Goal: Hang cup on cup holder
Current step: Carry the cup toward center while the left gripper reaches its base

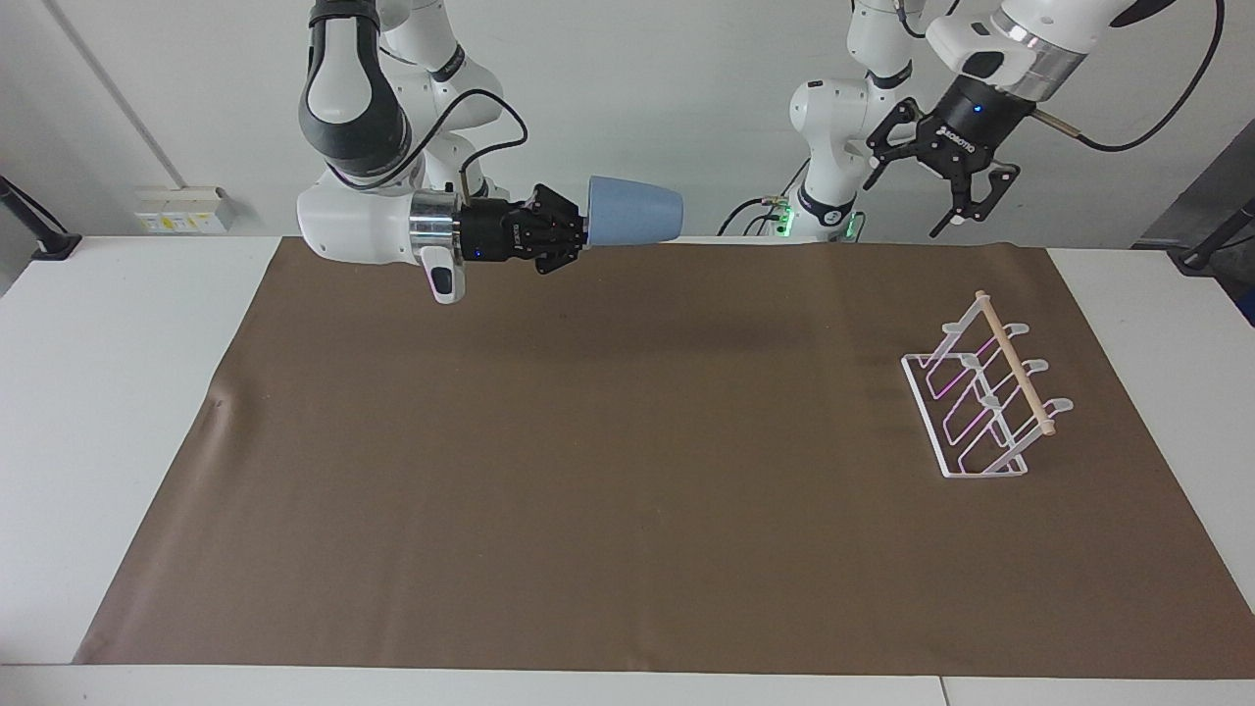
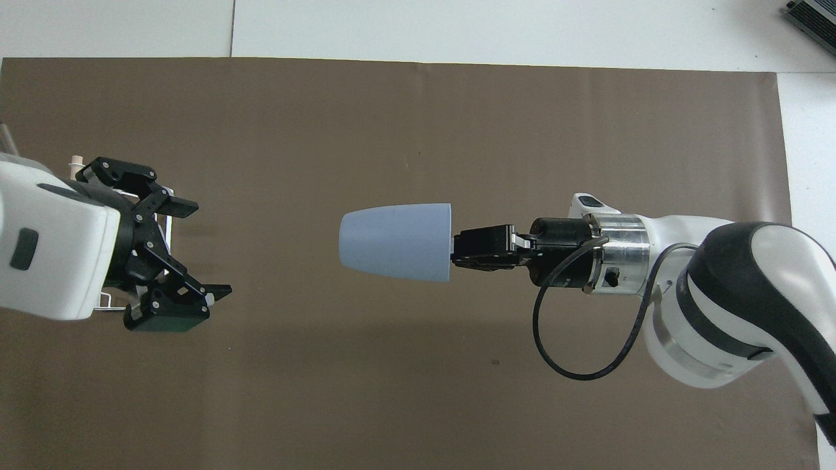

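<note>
The light-blue cup (image 1: 633, 211) (image 2: 396, 241) hangs on its side in the air over the middle of the brown mat, its base pointing toward the left arm's end. My right gripper (image 1: 580, 231) (image 2: 457, 251) is shut on its rim. The white wire cup holder (image 1: 980, 404) with its wooden dowel stands on the mat toward the left arm's end. My left gripper (image 1: 912, 194) (image 2: 209, 249) is raised high, open and empty, its fingers pointing mostly down. In the overhead view it covers most of the cup holder (image 2: 169, 230).
A brown mat (image 1: 627, 471) covers most of the white table (image 1: 108, 392). Both arm bases stand at the robots' edge of the table. A dark device corner (image 2: 813, 16) shows at the table's far corner in the overhead view.
</note>
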You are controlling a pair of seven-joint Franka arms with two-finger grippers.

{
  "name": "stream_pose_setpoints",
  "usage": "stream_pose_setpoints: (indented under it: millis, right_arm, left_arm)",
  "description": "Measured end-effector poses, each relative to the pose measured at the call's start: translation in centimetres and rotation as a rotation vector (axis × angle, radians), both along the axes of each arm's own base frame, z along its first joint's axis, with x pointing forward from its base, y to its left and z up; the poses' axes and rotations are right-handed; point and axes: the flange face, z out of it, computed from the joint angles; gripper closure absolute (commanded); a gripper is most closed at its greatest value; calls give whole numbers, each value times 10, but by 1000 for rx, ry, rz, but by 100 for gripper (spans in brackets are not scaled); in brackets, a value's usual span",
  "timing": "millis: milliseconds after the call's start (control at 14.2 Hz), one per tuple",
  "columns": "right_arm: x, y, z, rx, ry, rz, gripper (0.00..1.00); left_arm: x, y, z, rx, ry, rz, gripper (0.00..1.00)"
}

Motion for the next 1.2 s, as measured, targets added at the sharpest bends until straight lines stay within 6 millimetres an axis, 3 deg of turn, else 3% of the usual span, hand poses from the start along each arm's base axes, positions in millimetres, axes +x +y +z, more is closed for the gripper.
stream_pose_setpoints:
  millis: [282,565,776,988,1200]
  right_arm:
    - [0,0,0,-2,1,-3,100]
    - [1,-2,0,-2,1,-8,100]
    - [2,-4,-1,-3,1,-11,100]
    - [2,-5,-1,-3,1,-13,100]
    - [2,-5,-1,-3,1,-13,100]
  left_arm:
    - [-6,-27,8,-95,-45,-85,0]
    - [-21,-71,16,-140,-112,-161,0]
    - [-21,-81,19,-176,-149,-158,0]
    - [-12,-90,14,-214,-155,-132,0]
    - [-14,-116,2,-228,-128,-102,0]
